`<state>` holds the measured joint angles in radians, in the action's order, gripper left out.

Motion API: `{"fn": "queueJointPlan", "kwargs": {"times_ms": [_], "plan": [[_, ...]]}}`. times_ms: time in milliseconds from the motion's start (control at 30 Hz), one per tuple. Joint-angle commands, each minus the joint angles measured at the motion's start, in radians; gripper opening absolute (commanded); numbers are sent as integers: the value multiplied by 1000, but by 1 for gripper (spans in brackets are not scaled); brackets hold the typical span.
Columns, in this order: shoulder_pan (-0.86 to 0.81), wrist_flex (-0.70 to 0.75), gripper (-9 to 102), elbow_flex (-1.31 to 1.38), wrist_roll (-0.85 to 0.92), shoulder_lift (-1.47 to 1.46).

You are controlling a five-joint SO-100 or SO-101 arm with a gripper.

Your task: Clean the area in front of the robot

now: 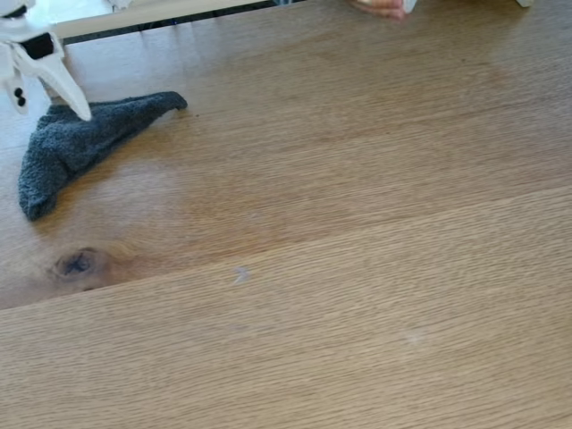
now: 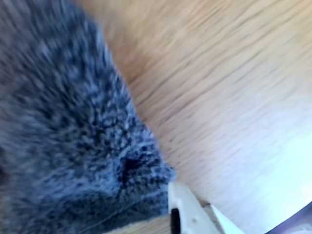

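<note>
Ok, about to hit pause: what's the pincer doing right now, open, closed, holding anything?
Pincer: tips pressed onto the dark grey cloth on the wooden tabletop; open or closed cannot be told.

Cloth: lies on the tabletop at ten o'clock in the fixed view, one tip toward two o'clock, the other toward seven. Gripper: at the cloth's eleven-o'clock edge, its tip on the cloth. Knot: in the tabletop at six o'clock from the cloth; hand at the twelve-o'clock edge, well apart.
</note>
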<state>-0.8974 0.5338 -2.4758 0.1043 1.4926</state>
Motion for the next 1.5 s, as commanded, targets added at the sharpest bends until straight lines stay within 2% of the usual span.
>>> {"fn": "queueJointPlan", "kwargs": {"times_ms": [0, 200, 367, 467, 500, 733, 833, 1000, 1167, 1233, 1300, 1467], "plan": [[18, -67, 48, 67, 81, -103], [92, -270, 37, 71, 218, -296], [141, -382, 15, 71, 347, -391], [160, -402, 3, 71, 367, -391], [169, -396, 0, 71, 354, -370], [276, -267, 0, 71, 109, 20], [417, -175, 0, 71, -9, 239], [787, -32, 0, 71, -123, 483], [1111, 21, 0, 71, -202, 476], [1169, -46, 0, 71, -216, 399], [1198, -183, 0, 71, -215, 290], [1183, -709, 0, 95, -135, -57]]}}
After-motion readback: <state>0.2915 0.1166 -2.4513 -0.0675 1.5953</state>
